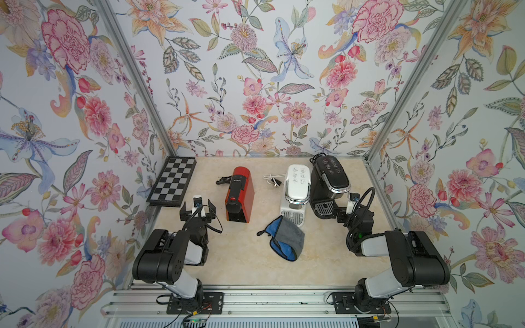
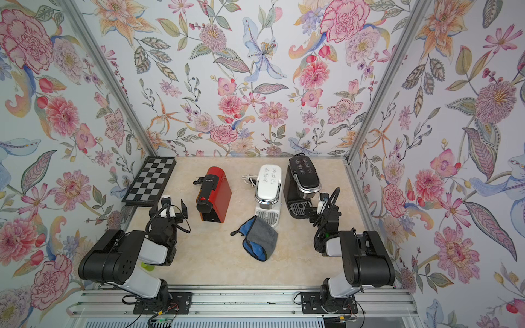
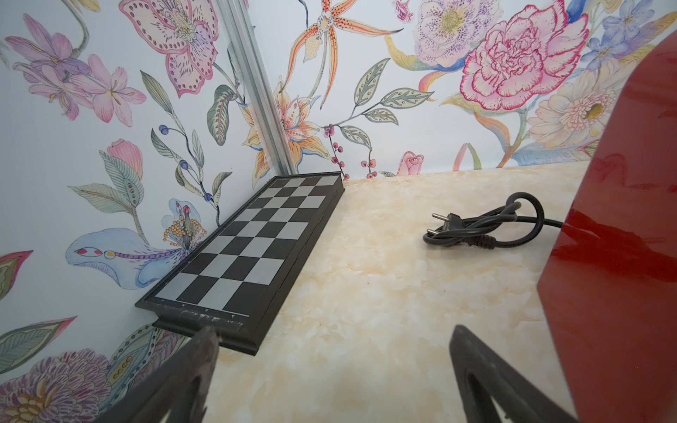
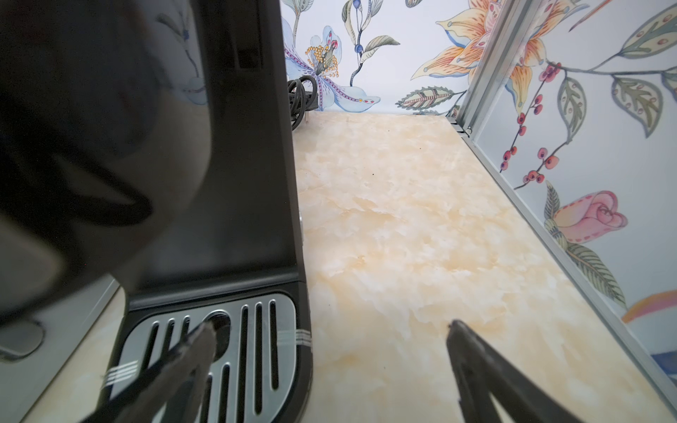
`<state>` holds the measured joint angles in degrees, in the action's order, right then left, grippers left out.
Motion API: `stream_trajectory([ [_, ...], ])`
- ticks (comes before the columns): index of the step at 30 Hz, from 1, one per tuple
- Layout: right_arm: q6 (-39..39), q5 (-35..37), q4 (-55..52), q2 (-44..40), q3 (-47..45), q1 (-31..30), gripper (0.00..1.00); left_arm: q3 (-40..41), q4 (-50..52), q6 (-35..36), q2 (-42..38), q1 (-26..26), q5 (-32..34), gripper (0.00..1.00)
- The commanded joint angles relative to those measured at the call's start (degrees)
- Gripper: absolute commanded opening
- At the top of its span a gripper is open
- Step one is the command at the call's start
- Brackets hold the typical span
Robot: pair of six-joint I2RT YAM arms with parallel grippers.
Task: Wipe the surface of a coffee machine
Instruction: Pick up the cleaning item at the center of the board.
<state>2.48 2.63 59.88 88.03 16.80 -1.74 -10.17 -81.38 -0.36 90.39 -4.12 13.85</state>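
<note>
Left pincer [image 3: 334, 330] and right pincer [image 4: 331, 327] stand spread, gripping nothing. Folded blue-grey cloth [image 1: 287, 238] lies on the worktop [image 1: 241, 264] against the near end of the white coffee machine [image 1: 295, 190].

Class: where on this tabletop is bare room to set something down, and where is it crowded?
Bare: front strip nearer than the cloth; gap between red machine and white machine. Crowded: around white machine and black machine.
</note>
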Motion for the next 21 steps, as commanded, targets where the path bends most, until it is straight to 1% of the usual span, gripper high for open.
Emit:
stream_trajectory([
  [1,-0.28,0.27,2.44,0.37,0.33,0.05,1.0,-0.71,-0.71,0.89,-0.21,0.54,-0.57,0.99],
  [11,-0.08,0.34,2.57,0.07,0.16,-0.01,1.0,-0.56,-0.85,0.97,-0.21,0.6,-0.29,0.99],
  [12,0.2,0.79,2.8,-0.04,-0.01,-0.38,1.0,-0.64,-0.55,0.89,-0.21,0.52,0.3,0.99],
  [14,1.04,3.11,4.13,-0.49,-0.73,-1.67,1.0,-1.0,1.03,0.71,-2.73,0.48,0.72,0.99],
  [16,1.93,4.58,4.35,-3.43,-2.01,-2.68,1.0,-0.69,1.53,0.89,-4.55,0.18,1.6,0.99],
  [18,2.39,5.51,0.05,-8.57,-2.46,-3.72,1.0,-0.34,4.34,1.4,-8.28,-0.41,2.1,0.99],
  [19,2.17,5.86,-3.96,-11.88,-2.04,-4.11,1.0,0.09,5.19,1.74,-9.95,-0.83,2.22,0.99],
  [21,-1.07,5.42,-14.31,-18.51,-0.19,-4.13,1.0,0.51,5.45,1.94,-12.07,-1.35,2.5,0.99],
])
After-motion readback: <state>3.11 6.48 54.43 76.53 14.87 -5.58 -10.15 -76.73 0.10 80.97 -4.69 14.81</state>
